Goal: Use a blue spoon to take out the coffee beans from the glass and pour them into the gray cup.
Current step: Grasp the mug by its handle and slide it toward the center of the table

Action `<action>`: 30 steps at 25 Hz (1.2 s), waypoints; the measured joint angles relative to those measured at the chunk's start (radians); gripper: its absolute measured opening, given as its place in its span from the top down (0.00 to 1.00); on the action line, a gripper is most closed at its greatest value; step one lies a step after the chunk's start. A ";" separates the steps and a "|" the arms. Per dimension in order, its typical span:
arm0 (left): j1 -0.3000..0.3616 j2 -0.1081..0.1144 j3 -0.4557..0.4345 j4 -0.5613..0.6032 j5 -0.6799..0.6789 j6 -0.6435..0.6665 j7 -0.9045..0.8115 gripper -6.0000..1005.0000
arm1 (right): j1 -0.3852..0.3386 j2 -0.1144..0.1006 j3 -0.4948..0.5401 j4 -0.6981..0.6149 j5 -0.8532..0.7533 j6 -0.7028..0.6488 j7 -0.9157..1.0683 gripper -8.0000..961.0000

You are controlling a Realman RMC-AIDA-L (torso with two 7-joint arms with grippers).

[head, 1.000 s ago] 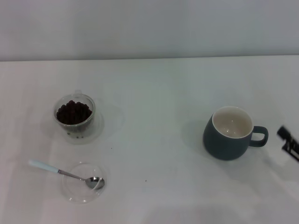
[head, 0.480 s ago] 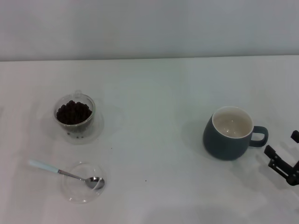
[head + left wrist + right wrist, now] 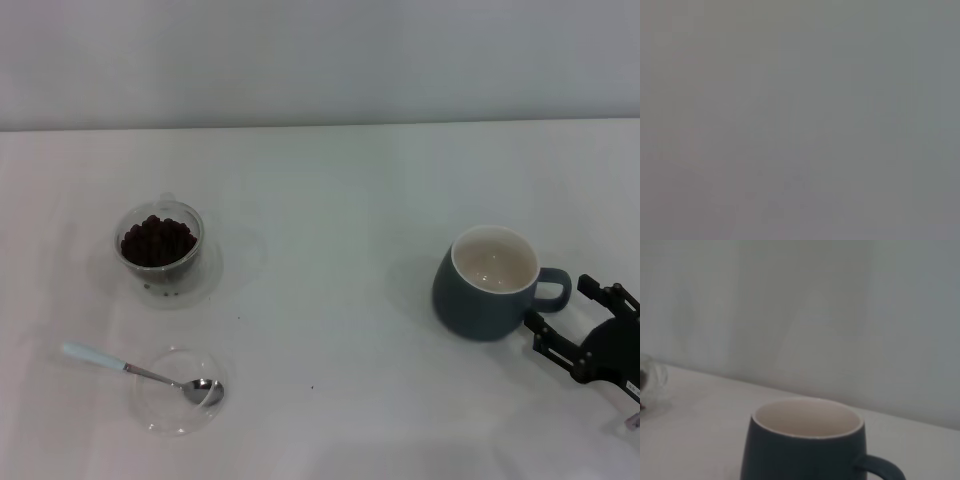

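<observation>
The right end effector (image 3: 567, 318) sits low by the right edge of the table (image 3: 330, 200), just beside the handle of the gray cup (image 3: 487, 283). Its two fingers (image 3: 553, 345) are spread wide and hold nothing. The cup stands upright, with nothing inside. Far over by the left edge, the glass (image 3: 159, 246) holds the coffee beans (image 3: 157, 240). Nearer the front left corner, the blue spoon (image 3: 140, 372) lies with its bowl in a flat clear dish (image 3: 176, 392). The left end effector is out of sight.
</observation>
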 joint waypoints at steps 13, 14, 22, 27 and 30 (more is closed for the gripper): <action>0.000 0.001 -0.008 0.009 -0.005 0.000 0.000 0.13 | 0.013 -0.002 0.010 -0.013 0.046 0.028 -0.014 0.09; 0.000 0.000 -0.008 0.010 -0.005 0.000 0.000 0.13 | 0.017 -0.003 0.010 -0.011 0.048 0.028 -0.014 0.09; 0.000 0.001 -0.008 0.012 -0.005 0.009 -0.005 0.13 | 0.031 -0.005 0.011 -0.015 0.065 0.066 -0.015 0.09; -0.008 0.002 -0.007 0.014 -0.005 0.012 -0.013 0.13 | 0.034 -0.003 0.008 -0.017 0.072 0.083 -0.021 0.13; -0.010 0.002 -0.007 0.014 -0.005 0.012 -0.013 0.13 | 0.035 -0.002 0.008 -0.018 0.074 0.093 -0.017 0.17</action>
